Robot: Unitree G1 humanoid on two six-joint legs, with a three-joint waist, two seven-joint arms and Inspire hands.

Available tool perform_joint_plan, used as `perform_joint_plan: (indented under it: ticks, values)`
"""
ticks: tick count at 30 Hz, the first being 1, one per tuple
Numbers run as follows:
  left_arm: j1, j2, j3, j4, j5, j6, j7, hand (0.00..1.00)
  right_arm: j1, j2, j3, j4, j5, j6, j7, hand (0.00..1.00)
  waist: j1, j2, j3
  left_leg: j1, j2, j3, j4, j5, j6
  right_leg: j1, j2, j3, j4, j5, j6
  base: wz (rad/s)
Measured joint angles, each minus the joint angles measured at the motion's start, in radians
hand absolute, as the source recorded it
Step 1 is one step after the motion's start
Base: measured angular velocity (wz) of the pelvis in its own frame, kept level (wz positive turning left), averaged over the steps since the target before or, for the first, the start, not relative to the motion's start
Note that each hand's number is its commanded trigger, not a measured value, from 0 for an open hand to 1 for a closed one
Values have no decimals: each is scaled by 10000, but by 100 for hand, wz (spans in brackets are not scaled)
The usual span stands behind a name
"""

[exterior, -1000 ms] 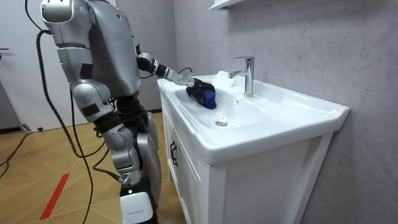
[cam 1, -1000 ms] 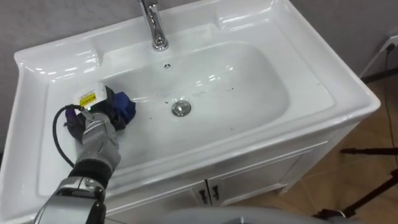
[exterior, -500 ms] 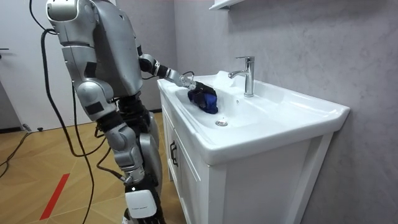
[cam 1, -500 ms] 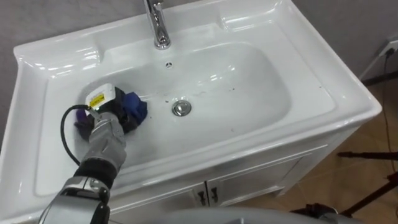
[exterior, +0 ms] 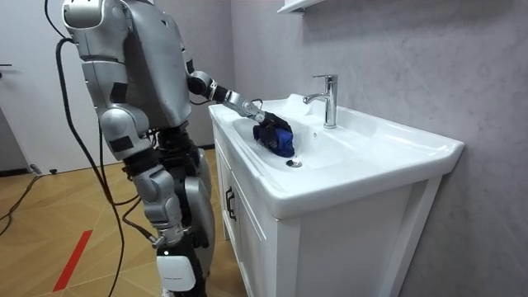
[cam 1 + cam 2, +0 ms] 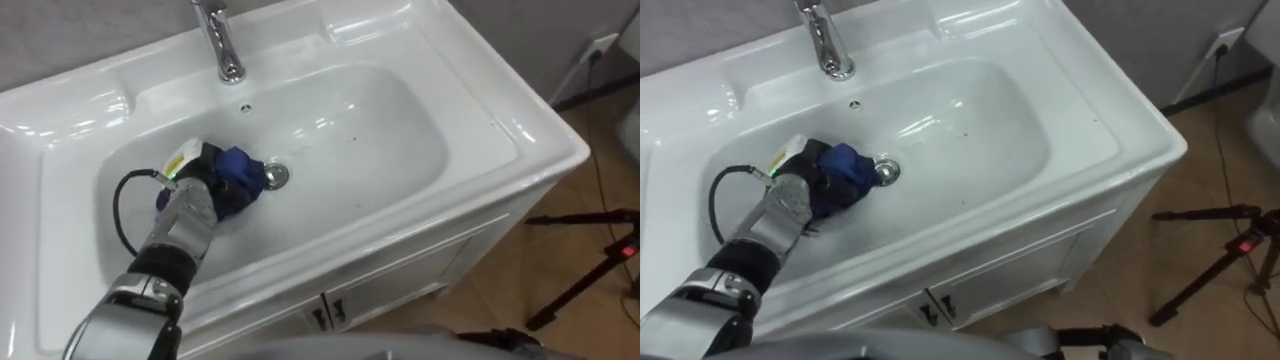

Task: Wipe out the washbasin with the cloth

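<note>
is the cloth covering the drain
No, the drain shows bare just right of the cloth that the left hand holds in the basin.

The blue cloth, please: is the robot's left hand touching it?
Touching. The left eye view shows the left hand closed around the blue cloth, without any gap.

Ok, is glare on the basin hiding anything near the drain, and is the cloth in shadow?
Left eye view: glare streaks cross the basin at its back slope and rim near the faucet, none over the drain; the blue cloth gripped by the left hand stands out clearly against the white. Room view: even light, soft sheen on its front edge.
</note>
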Motion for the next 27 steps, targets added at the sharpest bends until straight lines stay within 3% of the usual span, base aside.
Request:
perform_joint_plan:
  ticks: [3, 5, 9, 14, 20, 24, 27]
  values:
    - [-322, -278, -78, 16, -399, 31, -79, 100, -23, 0, 21, -139, 52, -70, -11, 0, -26, 55, 4, -247, 8, 251, 1, 0, 0, -493, 64, 308, 226, 26, 1, -33]
    - [-899, -399, -72, 393, -490, -1, -79, 100, -116, 2, 35, -165, 36, -95, -6, 0, -19, 75, 8, -517, 26, 396, 1, 0, 1, -908, 126, 516, 379, 78, -2, -31]
    - [-1829, -415, -93, 991, -521, -133, -78, 100, -298, 7, 150, -192, 43, -94, 20, 0, -18, 53, 20, -958, 22, 742, 16, 1, 2, -1662, 171, 725, 656, 131, 15, -23]
    - [-2774, -474, -70, 1485, -693, -162, -76, 100, -437, -30, 476, -94, 2, -196, 357, 0, -138, -128, 103, -1301, 30, 1083, 48, 4, 7, -2039, 227, 1029, 605, 317, 72, -18]
    - [-3189, -206, -200, 1903, -1112, -366, -85, 100, -397, -103, 817, 344, 54, -195, 550, 0, -303, -327, 109, -1454, 31, 1126, 163, 3, 8, -2226, 222, 1050, 605, 342, 79, -6]
    - [-3189, -199, -302, 1899, -1151, -367, -77, 100, -259, -106, 832, 492, -82, -201, 457, 0, -329, -335, 100, -1447, 39, 1119, 176, 3, 9, -2197, 223, 1054, 645, 368, 77, 1]
    - [-3202, -219, -460, 1842, -1335, -364, -61, 100, -88, -119, 1038, 663, -398, -207, 254, 0, -577, -315, 88, -1473, 44, 1124, 195, 3, 9, -2200, 220, 1029, 636, 368, 78, 4]
